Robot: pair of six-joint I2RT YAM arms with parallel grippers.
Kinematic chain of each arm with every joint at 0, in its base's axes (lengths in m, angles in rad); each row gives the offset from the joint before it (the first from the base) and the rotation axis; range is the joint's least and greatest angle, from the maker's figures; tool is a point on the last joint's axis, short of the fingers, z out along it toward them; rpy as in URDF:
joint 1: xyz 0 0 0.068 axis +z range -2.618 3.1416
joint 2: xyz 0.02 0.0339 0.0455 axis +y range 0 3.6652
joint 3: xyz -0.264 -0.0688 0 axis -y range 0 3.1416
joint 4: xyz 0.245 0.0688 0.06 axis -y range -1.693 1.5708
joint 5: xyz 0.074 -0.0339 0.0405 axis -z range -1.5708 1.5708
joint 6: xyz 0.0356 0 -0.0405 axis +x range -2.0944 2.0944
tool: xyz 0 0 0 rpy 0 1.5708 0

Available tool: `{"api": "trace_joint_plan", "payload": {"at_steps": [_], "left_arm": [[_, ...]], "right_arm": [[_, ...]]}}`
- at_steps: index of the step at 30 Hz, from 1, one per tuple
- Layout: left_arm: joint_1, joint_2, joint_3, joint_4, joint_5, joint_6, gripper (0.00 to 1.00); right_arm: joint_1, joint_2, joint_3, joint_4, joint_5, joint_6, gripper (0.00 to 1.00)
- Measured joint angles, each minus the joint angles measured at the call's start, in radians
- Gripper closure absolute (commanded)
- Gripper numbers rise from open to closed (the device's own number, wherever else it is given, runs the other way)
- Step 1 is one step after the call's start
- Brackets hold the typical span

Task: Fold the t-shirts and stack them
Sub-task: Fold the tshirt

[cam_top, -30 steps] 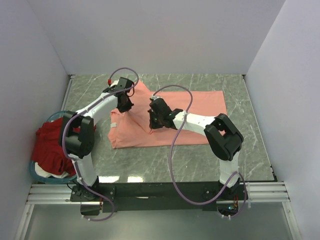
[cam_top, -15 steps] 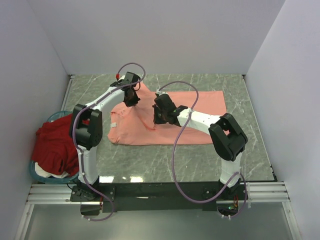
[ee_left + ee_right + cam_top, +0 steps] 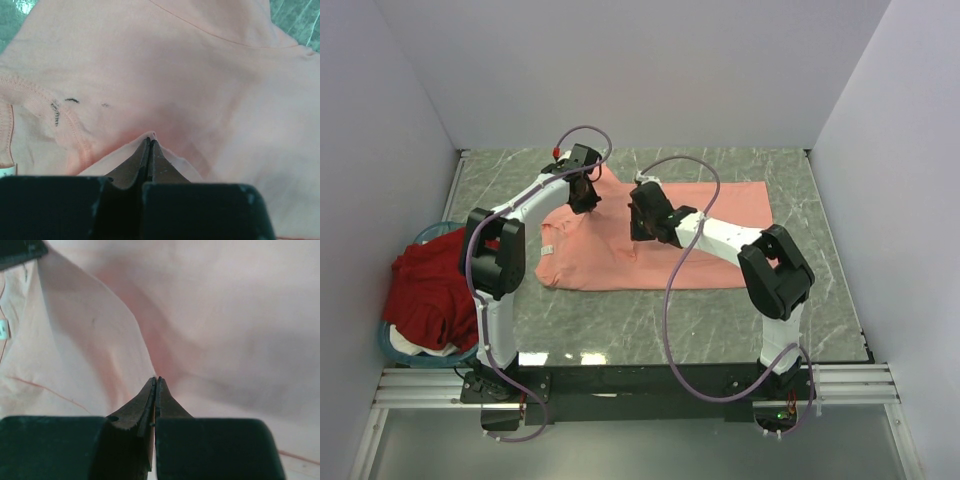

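Now | our left fingers (image 3: pixel 132 167) and right fingers (image 3: pixel 140 405) each clamp a pinch of the plain salmon-pink cotton t-shirt (image 3: pixel 730 205) | cloth under and ahead of both, long axis crosswise | left nearer collar

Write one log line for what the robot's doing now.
left end effector: shut on salmon-pink t-shirt | right end effector: shut on same shirt | dark red t-shirt: heaped in teal basket | stack: not done

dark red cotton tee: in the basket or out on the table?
In: the dark red cotton t-shirt lies crumpled in the teal round basket, spilling over its rim.
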Motion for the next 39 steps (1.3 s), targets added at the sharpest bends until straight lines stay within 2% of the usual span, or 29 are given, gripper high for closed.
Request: {"api": "trace_joint_plan", "payload": {"at_steps": [8,11,14,15,16,18,21,26,33,39], "left_arm": [[0.000,0.000,0.000,0.000,-0.004,0.000,0.99],[0.000,0.000,0.000,0.000,-0.004,0.001,0.92],[0.000,0.000,0.000,0.002,-0.004,0.011,0.76],[0.000,0.000,0.000,0.004,-0.004,0.016,0.63],[0.002,0.000,0.000,0.006,-0.004,0.020,0.57],[0.008,0.000,-0.001,0.012,-0.003,0.027,0.45],[0.017,-0.018,-0.027,0.040,0.006,0.034,0.40],[0.020,-0.150,-0.174,0.114,0.051,0.021,0.39],[-0.140,-0.362,-0.460,0.275,0.082,-0.050,0.54],[-0.193,-0.386,-0.631,0.362,0.117,-0.108,0.65]], "right_arm": [[-0.018,0.014,0.052,-0.012,0.019,-0.023,1.00],[-0.020,0.021,0.062,-0.025,0.021,-0.032,1.00],[-0.021,0.031,0.073,-0.040,0.024,-0.041,0.84],[-0.024,0.034,0.077,-0.049,0.027,-0.043,0.67],[-0.027,0.034,0.079,-0.055,0.028,-0.042,0.61],[-0.038,0.034,0.086,-0.076,0.029,-0.054,0.50],[-0.074,0.026,0.089,-0.095,0.023,-0.056,0.45],[-0.151,-0.103,-0.007,-0.122,0.017,-0.025,0.44],[-0.290,-0.433,-0.316,-0.114,-0.006,0.076,0.46],[-0.420,-0.515,-0.509,-0.084,-0.046,0.137,0.47]]}}
